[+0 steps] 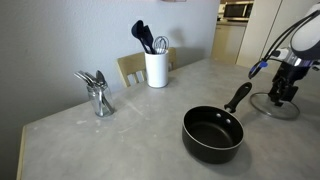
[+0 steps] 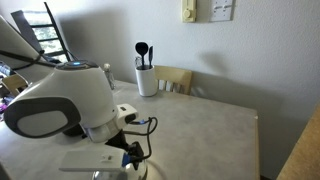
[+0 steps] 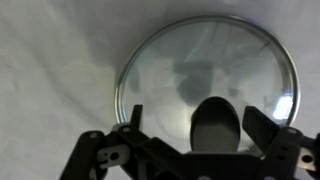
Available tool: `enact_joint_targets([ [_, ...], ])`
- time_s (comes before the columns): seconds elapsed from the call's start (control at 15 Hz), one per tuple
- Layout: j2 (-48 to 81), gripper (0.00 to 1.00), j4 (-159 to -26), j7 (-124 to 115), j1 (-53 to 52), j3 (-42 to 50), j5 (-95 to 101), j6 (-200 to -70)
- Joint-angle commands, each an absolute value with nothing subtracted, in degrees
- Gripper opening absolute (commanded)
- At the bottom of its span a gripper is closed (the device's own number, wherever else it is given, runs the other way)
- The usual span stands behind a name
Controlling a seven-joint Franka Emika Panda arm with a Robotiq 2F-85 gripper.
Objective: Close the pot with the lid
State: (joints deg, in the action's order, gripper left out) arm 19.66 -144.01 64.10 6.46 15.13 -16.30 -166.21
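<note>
The pot (image 1: 212,133) is a shallow black saucepan near the front of the table, with its long handle (image 1: 238,96) pointing toward the lid. The clear glass lid (image 1: 276,106) lies flat on the table to the right of the pot. In the wrist view the lid (image 3: 190,55) fills the frame, metal rim visible, and its black knob (image 3: 215,125) sits between my fingers. My gripper (image 1: 284,93) is right over the lid. Its fingers (image 3: 198,112) are open and straddle the knob with gaps on both sides. In the exterior view behind the arm, the pot is hidden.
A white utensil crock (image 1: 156,68) (image 2: 147,80) stands at the back by the wall. A holder of metal cutlery is at the left. A wooden chair (image 1: 132,66) (image 2: 176,78) stands behind the table. The arm's white body (image 2: 60,105) fills the foreground.
</note>
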Motion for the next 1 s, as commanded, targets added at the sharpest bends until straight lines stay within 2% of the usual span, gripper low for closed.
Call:
enact_joint_targets([
  [0.0,21.90,1.00,-140.65,64.83,8.15,13.10,-18.48,-164.61],
  [0.33,21.67,1.00,-139.88,62.92,6.83,14.16,-17.82,-164.10],
  [0.4,20.93,1.00,-140.23,57.79,10.69,11.17,-11.76,-164.33],
  [0.67,19.58,1.00,-141.00,45.51,9.41,13.32,-1.79,-161.95],
  [0.93,17.38,1.00,-141.30,38.72,11.23,11.47,3.80,-158.14],
])
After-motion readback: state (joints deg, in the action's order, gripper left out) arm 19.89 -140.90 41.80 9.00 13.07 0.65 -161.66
